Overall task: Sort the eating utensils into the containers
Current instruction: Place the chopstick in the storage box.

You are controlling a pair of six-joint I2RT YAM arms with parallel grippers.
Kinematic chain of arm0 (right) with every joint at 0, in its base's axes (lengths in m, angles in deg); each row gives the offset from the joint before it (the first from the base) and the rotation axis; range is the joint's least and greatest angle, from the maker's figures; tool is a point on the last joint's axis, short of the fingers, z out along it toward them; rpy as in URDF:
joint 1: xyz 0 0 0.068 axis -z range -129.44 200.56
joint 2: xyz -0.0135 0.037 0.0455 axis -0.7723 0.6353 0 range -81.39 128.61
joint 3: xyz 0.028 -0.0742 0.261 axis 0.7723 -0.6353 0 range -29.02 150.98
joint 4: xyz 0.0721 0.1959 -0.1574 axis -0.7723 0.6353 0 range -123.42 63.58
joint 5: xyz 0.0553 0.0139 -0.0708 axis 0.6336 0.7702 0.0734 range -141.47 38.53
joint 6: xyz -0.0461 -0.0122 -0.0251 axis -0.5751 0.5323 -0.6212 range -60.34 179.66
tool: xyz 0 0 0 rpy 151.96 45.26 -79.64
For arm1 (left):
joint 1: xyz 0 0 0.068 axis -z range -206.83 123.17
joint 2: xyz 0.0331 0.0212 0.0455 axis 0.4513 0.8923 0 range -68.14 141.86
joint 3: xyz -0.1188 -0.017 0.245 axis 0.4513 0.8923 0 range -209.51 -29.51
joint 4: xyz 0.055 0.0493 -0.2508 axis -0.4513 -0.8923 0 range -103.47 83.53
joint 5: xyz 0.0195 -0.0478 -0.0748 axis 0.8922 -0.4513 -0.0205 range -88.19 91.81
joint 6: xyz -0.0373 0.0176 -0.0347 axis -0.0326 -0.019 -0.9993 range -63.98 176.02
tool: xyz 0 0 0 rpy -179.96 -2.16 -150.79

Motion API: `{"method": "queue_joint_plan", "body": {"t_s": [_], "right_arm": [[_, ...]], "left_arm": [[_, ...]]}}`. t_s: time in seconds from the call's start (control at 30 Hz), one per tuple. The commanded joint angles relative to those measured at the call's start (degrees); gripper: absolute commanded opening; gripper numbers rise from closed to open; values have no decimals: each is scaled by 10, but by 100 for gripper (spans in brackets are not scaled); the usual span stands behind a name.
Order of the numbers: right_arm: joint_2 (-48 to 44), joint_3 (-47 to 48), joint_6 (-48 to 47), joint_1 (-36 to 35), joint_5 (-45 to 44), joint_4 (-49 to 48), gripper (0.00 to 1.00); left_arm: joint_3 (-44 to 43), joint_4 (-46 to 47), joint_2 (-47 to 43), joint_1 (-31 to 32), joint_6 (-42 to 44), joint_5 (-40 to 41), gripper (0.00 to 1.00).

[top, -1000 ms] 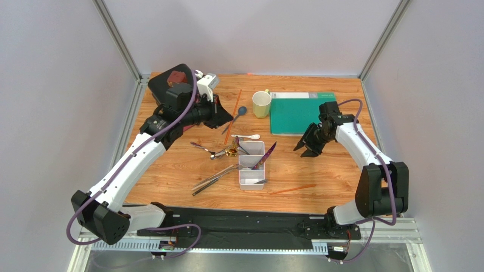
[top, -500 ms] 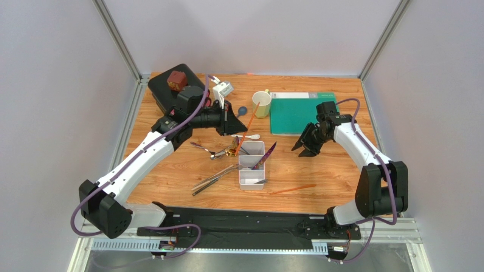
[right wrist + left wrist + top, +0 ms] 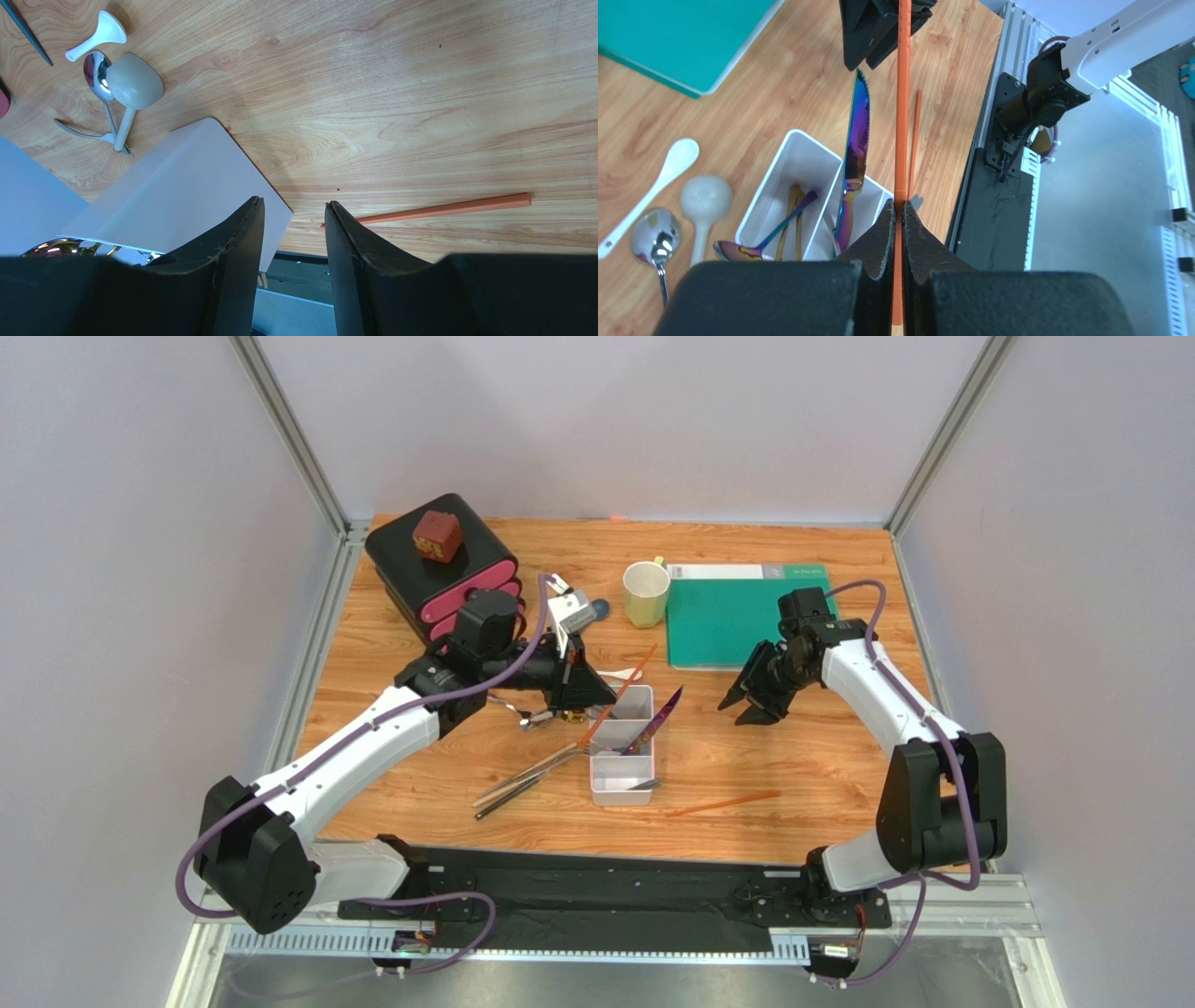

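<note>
My left gripper (image 3: 596,689) (image 3: 898,207) is shut on an orange-brown chopstick (image 3: 627,681) (image 3: 903,105) and holds it tilted above the far end of the white divided tray (image 3: 622,791) (image 3: 781,175). The tray holds a purple spoon (image 3: 763,234) and gold utensils (image 3: 796,224). An iridescent knife (image 3: 657,717) (image 3: 854,147) leans on its rim. A second chopstick (image 3: 723,802) (image 3: 449,208) lies on the wood near the tray. My right gripper (image 3: 748,709) (image 3: 293,206) is open and empty, right of the tray.
Silver cutlery (image 3: 533,777) lies left of the tray. A white spoon (image 3: 654,185), a silver spoon (image 3: 657,245) and a pale spoon (image 3: 706,203) lie behind it. At the back are a black box with pink drawers (image 3: 442,574), a cream mug (image 3: 645,592) and a green mat (image 3: 744,613).
My left arm has swung from the back by the black box toward the tray, carrying the chopstick. The right arm has hardly moved.
</note>
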Motion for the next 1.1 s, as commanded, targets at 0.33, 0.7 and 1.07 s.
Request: {"method": "queue_joint_plan", "body": {"t_s": [0.33, 0.7, 1.07], "right_arm": [[6, 6, 6, -9, 1, -10, 42], [11, -1, 1, -11, 1, -13, 42], [3, -2, -7, -13, -1, 4, 42]], "left_arm": [[61, 244, 24, 49, 42, 84, 0], [108, 296, 28, 73, 20, 73, 0], [162, 308, 5, 103, 33, 102, 0]]}}
